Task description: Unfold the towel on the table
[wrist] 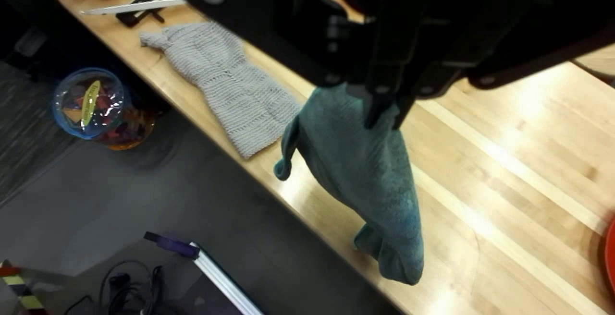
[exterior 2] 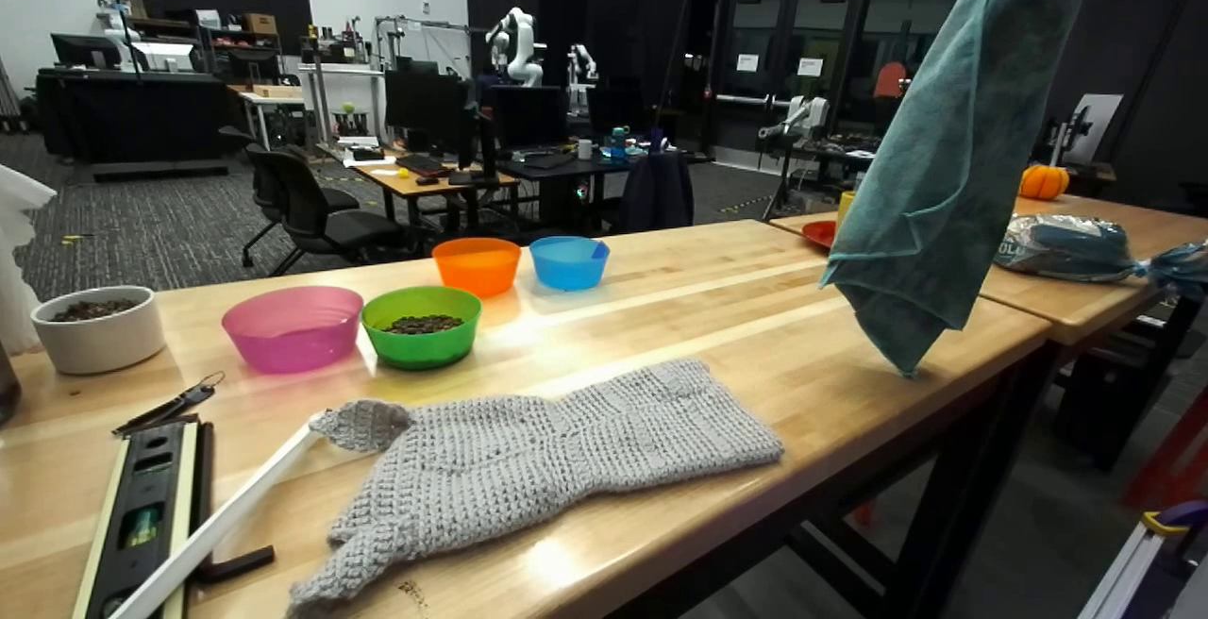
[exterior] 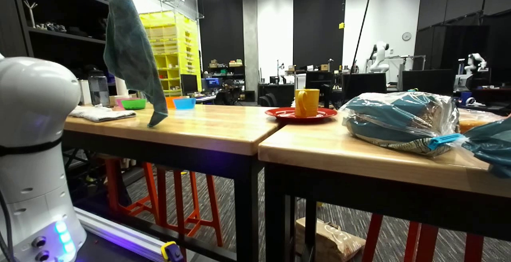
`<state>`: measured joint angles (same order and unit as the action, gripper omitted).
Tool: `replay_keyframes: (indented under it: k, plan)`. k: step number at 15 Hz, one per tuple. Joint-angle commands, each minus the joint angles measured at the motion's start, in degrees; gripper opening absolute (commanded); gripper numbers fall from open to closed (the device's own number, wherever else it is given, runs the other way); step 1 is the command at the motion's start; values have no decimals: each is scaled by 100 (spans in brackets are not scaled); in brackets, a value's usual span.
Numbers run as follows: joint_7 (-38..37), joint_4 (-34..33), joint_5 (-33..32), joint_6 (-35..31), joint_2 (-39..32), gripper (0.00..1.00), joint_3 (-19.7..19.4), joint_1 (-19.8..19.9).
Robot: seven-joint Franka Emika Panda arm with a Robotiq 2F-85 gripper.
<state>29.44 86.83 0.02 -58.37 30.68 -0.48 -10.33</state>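
Note:
A teal towel (exterior: 131, 50) hangs in the air in folds, narrowing to a point at the bottom. It also shows in an exterior view (exterior 2: 953, 166) and in the wrist view (wrist: 365, 171). My gripper (wrist: 388, 119) is shut on the towel's upper part, the cloth pinched between the fingers. The gripper is out of view in both exterior views. The towel hangs over the wooden table (exterior 2: 679, 317) near its front edge. I cannot tell whether its lower tip touches the table. A grey knitted cloth (exterior 2: 566, 449) lies on the table; it also shows in the wrist view (wrist: 240, 89).
Pink (exterior 2: 293, 328), green (exterior 2: 422, 326), orange (exterior 2: 477, 266) and blue (exterior 2: 569, 262) bowls stand at the back. A spirit level (exterior 2: 142, 525) and white stick (exterior 2: 222, 520) lie near the grey cloth. A red plate (exterior: 279, 112) with a yellow mug (exterior: 307, 102) and bagged bread (exterior: 391, 118) are on the adjoining table.

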Motion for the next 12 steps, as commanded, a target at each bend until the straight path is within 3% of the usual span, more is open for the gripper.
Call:
replay_keyframes:
  k: [1,7,12]
  plan:
    - [3,-235,167,333,-76,1,62,-147]
    - [134,-466,381,469,-443,1,25,-240]
    - [-28,-594,420,676,-527,1,229,-209]
